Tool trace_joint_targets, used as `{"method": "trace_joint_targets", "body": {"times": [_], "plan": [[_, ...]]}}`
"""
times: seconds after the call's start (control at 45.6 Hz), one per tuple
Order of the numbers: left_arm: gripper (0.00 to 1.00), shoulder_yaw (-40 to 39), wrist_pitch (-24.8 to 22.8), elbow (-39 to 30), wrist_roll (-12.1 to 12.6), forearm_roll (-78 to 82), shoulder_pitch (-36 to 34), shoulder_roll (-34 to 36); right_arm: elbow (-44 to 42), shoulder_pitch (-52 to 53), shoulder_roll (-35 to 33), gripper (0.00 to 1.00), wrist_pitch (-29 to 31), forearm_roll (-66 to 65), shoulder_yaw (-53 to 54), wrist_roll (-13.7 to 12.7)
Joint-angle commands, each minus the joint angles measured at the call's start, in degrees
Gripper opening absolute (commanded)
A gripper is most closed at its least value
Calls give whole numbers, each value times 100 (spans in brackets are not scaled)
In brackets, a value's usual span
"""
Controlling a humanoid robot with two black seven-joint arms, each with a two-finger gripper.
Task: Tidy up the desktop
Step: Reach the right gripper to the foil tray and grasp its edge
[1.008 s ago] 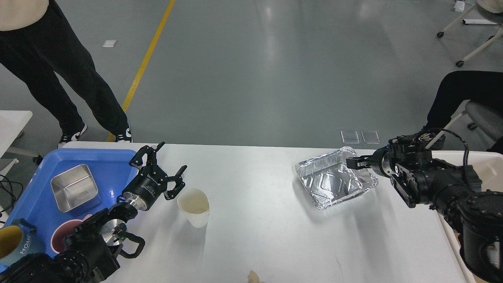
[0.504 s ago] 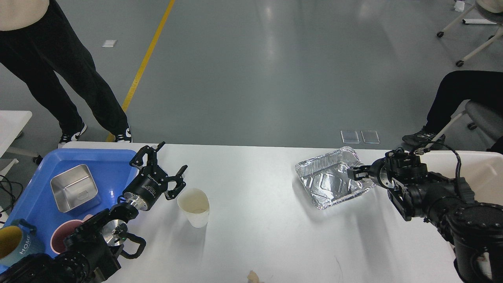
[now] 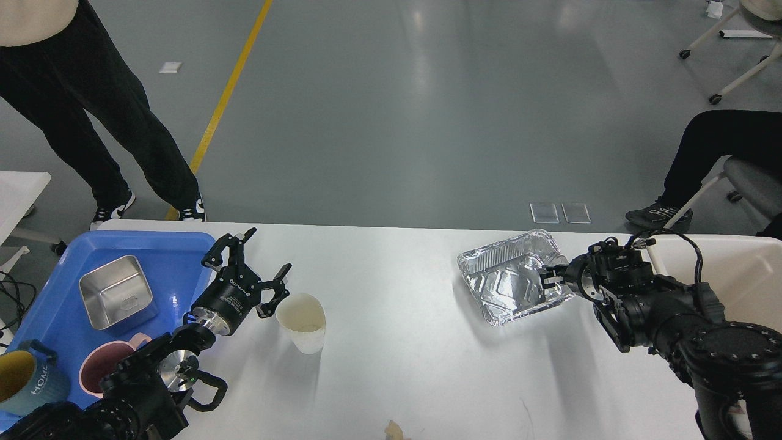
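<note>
Desk point(image 3: 415, 366) lies beneath both arms: left gripper point(image 3: 253, 266) spread beside paper cup point(image 3: 301, 322); right gripper point(image 3: 548, 278) pinches foil tray point(image 3: 510, 284), fingertips partly hidden.

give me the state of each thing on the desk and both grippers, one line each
foil tray: empty, upright, right rim pinched
right gripper: shut on the foil tray's rim
left gripper: open, beside the paper cup
paper cup: upright, rim round
steel container: upright, empty, in blue tray
pink mug: upright
teal mug: upright

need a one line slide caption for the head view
Right gripper grips the foil tray rim; open left gripper waits beside a paper cup on the desktop.
</note>
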Motion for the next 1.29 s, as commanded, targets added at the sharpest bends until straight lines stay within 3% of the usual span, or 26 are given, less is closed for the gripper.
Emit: {"method": "trace_joint_targets", "body": {"times": [0.0,0.219,0.767,1.139,1.271], "plan": [[96,0,-3,0,-16,0,9,-1,-5,-1,43,53,-6,-4,-33,-4],[96,0,-21,0,-77,0,26,8,-5,-1,43,44,3,5,-68,-4],[96,-9,-47,0,-112,0,79,43,-5,-71,131,43,73,5,-332,-4],[96,-9,-47,0,-112,0,79,52,4,-80,218,0,117,233,-323,13],[96,-17,-47,0,-112,0,88,61,22,-62,254,0,266,295,-332,57]]}}
